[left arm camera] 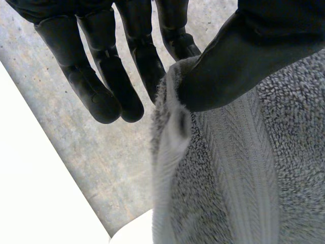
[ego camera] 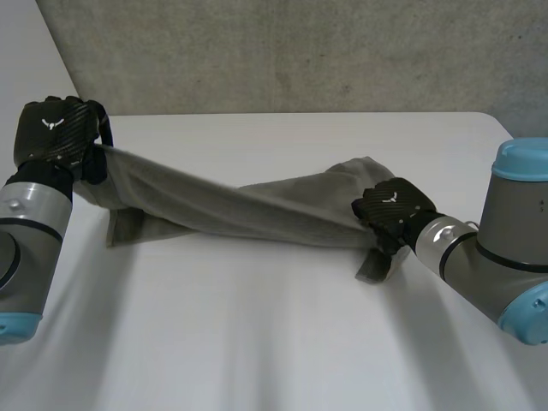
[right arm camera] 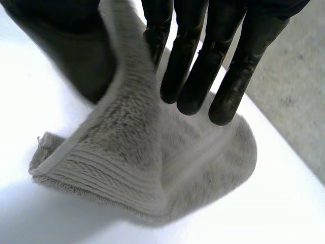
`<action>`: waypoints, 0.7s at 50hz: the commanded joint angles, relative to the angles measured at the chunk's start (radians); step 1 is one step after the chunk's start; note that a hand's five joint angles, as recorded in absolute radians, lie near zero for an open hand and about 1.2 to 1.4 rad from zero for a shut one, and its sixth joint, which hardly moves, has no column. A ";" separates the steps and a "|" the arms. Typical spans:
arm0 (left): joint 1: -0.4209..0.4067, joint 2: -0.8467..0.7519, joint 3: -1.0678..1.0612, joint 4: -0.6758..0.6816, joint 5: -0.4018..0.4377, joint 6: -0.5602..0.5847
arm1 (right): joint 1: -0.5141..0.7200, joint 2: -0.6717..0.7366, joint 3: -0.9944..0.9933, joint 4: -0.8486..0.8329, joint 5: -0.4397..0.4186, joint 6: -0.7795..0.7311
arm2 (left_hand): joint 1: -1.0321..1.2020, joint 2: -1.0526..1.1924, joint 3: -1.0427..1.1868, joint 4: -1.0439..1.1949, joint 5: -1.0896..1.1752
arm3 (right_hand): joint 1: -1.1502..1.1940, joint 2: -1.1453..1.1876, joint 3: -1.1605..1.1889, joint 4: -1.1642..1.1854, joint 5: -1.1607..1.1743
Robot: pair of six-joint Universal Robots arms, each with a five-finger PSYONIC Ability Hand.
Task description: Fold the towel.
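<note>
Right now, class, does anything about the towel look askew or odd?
Yes. The towel is not flat: it hangs bunched and slanting between the left hand, which pinches one end high, and the right hand, which pinches the other low near the table.

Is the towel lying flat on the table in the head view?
No, the towel is stretched in a bunched band between the left hand and the right hand, both pinching it.

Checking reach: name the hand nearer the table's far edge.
The left hand, holding the towel up high; the right hand is nearer the robot.
</note>
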 commanded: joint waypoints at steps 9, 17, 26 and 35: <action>0.027 0.017 -0.017 -0.007 0.000 -0.006 | -0.085 0.053 0.006 0.005 0.058 0.153 | -0.099 -0.125 -0.155 -0.131 -0.288 | -0.281 -0.276 -0.284 -0.294 -0.288; 0.027 0.009 -0.023 -0.007 0.000 -0.012 | -0.115 0.056 0.036 0.005 0.055 0.159 | -0.099 -0.125 -0.155 -0.131 -0.288 | -0.263 -0.259 -0.266 -0.276 -0.270; 0.027 0.009 -0.028 -0.005 0.000 -0.012 | -0.119 0.085 0.032 0.009 0.044 0.277 | -0.099 -0.125 -0.155 -0.131 -0.288 | -0.234 -0.229 -0.237 -0.247 -0.241; 0.029 0.020 -0.020 -0.007 0.000 -0.003 | -0.129 -0.008 -0.046 0.061 0.042 0.231 | -0.099 -0.125 -0.155 -0.131 -0.288 | 0.452 0.457 0.449 0.439 0.445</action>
